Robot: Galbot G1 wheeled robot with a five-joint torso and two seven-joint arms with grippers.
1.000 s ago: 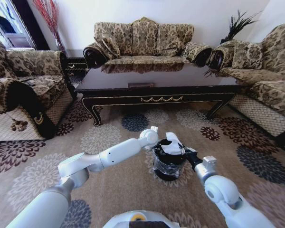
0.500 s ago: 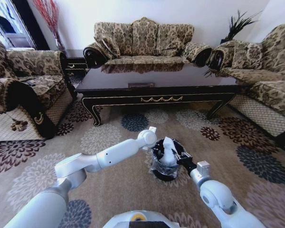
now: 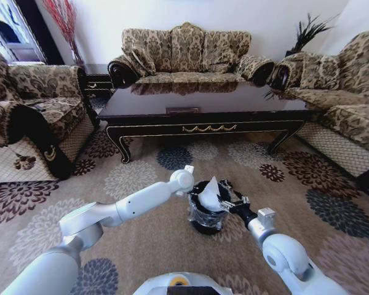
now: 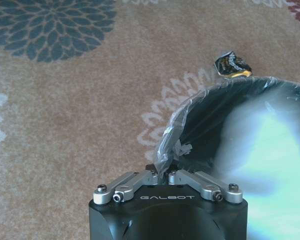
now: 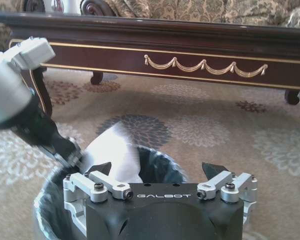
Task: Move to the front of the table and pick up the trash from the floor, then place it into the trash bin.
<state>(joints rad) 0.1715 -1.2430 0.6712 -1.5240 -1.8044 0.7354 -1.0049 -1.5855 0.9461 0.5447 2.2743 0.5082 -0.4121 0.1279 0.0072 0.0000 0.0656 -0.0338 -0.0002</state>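
Here, 1 trash bin (image 3: 204, 214), 2 grippers.

Patterned sofa (image 3: 186, 52) — armchairs (image 3: 31, 117) flanking, plant (image 3: 307, 31).

We are showing two glossy white arms with rounded joint housings, each narrowing into a black wrist section. Our left gripper (image 4: 160, 176) and right gripper (image 5: 158, 172) are wearing matte black bodies printed with "GALBOT" in pale letters, silver metal finger linkages fastened by small dark screws, and black fingertips (image 5: 213, 169). A yellow ring is sitting on our white torso top.
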